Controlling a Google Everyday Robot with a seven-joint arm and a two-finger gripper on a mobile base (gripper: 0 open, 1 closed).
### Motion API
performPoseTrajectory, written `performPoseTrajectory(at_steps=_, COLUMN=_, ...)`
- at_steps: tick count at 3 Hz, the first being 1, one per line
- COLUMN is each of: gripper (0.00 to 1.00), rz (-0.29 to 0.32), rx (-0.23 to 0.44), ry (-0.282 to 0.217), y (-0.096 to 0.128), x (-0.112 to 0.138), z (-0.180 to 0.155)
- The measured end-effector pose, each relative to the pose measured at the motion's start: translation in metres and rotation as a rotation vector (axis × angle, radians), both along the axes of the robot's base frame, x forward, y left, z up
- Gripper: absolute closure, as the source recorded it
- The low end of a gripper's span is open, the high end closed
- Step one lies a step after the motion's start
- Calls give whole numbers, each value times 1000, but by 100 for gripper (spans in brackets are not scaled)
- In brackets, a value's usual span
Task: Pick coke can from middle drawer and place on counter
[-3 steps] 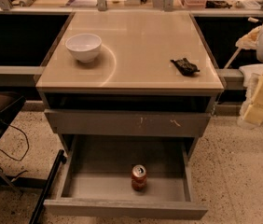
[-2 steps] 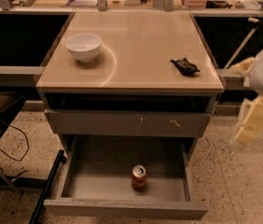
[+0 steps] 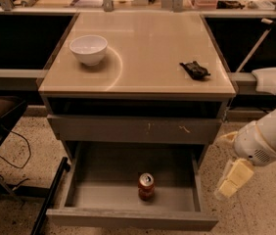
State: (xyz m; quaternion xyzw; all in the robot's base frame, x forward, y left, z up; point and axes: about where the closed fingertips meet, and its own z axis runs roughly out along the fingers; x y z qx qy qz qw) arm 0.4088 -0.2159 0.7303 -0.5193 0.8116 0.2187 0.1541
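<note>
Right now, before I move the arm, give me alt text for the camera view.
A coke can stands upright in the open middle drawer, untouched; the pincer hangs outside the drawer's right side. On the counter above sit a white bowl and a small black object.

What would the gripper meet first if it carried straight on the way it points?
Probably the floor beside the middle drawer: the gripper hangs outside its right wall, pointing down and slightly left. Depth is unclear, so it might clip that wall instead.
</note>
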Motion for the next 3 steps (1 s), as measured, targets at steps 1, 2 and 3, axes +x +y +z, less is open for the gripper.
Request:
performPoseTrajectory(at_steps=1, gripper=0, rz=1, rx=20, ry=34, y=1, x=-1, z=-16)
performPoseTrajectory(at_steps=2, gripper=0, rz=1, rx=20, ry=34, y=1, x=-1, z=-17)
performPoseTrajectory(at_steps=3, gripper=0, rz=-46, rx=73, ry=1, y=9, x=3, z=-35)
